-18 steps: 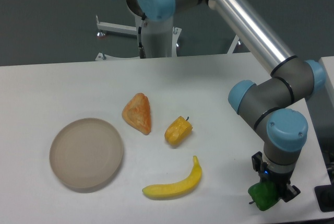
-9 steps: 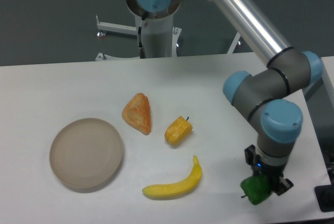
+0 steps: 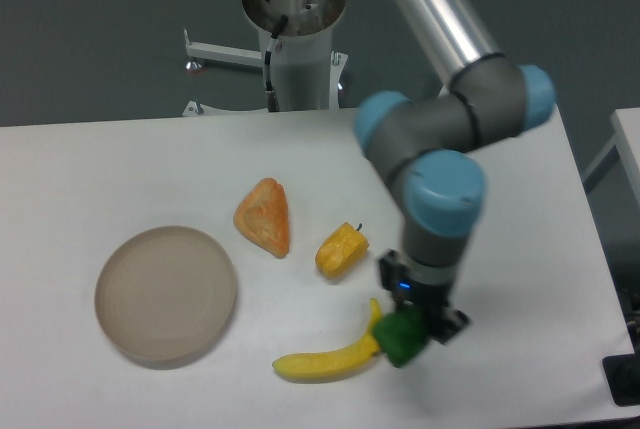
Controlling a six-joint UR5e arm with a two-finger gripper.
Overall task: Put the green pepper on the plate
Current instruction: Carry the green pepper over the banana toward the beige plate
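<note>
Now your gripper point(image 3: 410, 329), clamped on the green pepper point(image 3: 403, 337), has swung leftward over the banana's point(image 3: 330, 359) tip; the plate point(image 3: 165, 294) sits unchanged.

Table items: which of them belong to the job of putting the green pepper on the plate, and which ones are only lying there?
Belong to the job:
- green pepper, held in the gripper
- plate, nothing on it yet

Only lying there:
- banana, next to the held pepper
- yellow-orange pepper
- orange wedge-shaped food piece
</note>
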